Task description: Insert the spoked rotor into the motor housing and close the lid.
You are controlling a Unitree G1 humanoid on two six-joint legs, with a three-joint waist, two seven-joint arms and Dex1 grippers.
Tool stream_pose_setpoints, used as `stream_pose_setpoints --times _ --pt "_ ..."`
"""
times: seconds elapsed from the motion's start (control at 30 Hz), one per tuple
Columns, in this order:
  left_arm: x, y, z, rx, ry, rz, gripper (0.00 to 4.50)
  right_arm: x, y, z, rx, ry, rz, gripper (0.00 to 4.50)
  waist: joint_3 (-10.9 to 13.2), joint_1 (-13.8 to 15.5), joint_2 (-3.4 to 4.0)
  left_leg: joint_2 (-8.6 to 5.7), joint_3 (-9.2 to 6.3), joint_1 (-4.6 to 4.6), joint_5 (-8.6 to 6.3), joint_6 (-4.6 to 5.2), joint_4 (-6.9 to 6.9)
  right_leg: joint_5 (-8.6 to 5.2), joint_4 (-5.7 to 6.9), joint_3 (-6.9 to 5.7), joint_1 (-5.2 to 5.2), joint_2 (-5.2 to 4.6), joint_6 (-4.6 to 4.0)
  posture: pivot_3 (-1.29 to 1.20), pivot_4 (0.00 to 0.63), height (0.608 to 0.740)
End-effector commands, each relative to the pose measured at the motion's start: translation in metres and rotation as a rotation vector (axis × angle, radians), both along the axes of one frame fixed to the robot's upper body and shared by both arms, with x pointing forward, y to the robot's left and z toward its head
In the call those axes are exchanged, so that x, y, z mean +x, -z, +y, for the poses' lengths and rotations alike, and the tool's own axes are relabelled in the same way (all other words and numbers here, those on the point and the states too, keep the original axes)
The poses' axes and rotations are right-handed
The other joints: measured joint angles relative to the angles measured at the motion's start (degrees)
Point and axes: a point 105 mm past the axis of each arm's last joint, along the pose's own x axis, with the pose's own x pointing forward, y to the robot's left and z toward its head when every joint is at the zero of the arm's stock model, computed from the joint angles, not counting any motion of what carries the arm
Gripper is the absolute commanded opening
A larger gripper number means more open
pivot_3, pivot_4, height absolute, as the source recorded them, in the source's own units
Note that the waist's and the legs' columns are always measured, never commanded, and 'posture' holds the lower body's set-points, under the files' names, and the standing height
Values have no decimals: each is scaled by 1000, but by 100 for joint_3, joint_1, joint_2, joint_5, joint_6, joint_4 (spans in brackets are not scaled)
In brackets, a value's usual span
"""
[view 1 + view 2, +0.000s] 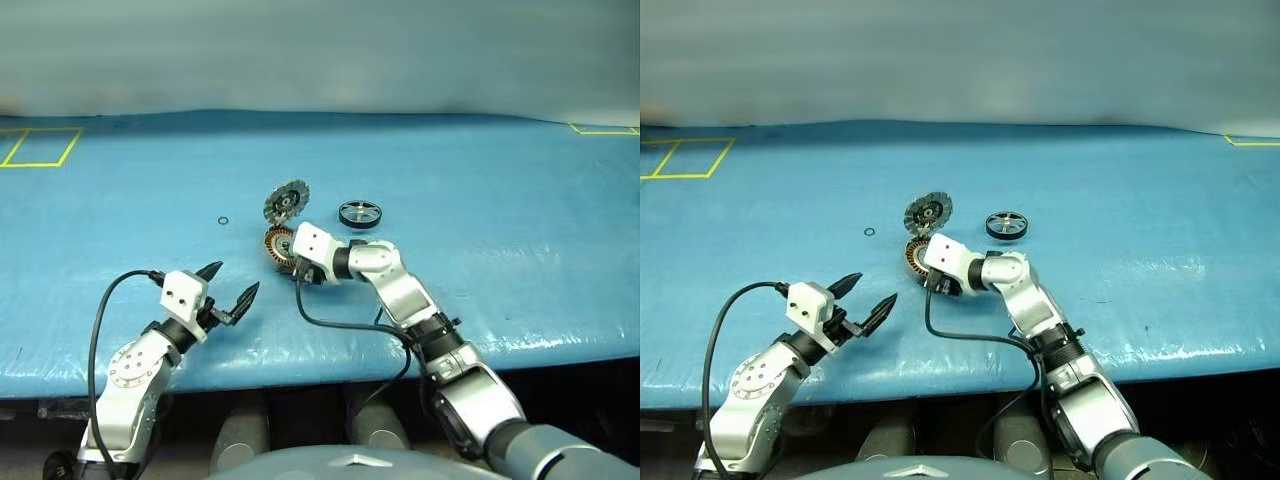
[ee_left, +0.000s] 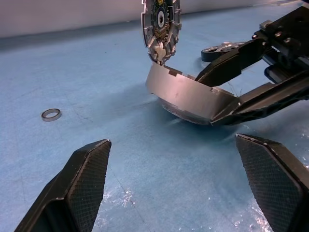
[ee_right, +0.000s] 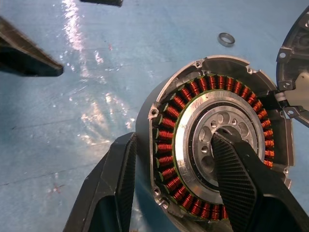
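In the head views, the motor housing is lying on the blue bench with its lid standing open and upright at the far edge. The right end effector is being seen at the housing's near rim. The spoked rotor is resting flat on the bench near the housing, on the right and apart from it. A small ring is lying to the left. The left end effector is being held well short of the housing, its fingers spread apart and gripping nothing.

In the left wrist view, the housing is being tilted off the bench by the right fingers.

In the right wrist view, the housing wall is being clamped, one finger outside and the other inside the centre.
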Motion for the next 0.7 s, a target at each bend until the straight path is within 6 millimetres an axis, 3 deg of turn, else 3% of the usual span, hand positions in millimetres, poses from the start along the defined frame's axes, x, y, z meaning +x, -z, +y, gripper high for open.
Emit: stream_pose_setpoints --times 0.03,0.27,0.7 --pt "-1 -11 11 29 -21 -35 4500 -12 5 -4 -76 19 -27 2042 -1 23 -2 0 -1 0 0 0 0 0 0 -1 0 0 0 0 150 740" --pt "-5 -13 16 44 -47 -33 4500 -13 8 -4 -57 165 72 2042 -4 76 -11 1 0 -3 -1 -3 -1 -1 -4 -2 -4 -2 0 0 150 740" --pt "-11 -13 16 43 -66 -23 4500 -54 5 9 -79 92 182 2042 -9 76 -22 6 -2 -9 -15 -22 -7 -17 -9 -12 -13 -6 -1 0 150 740"
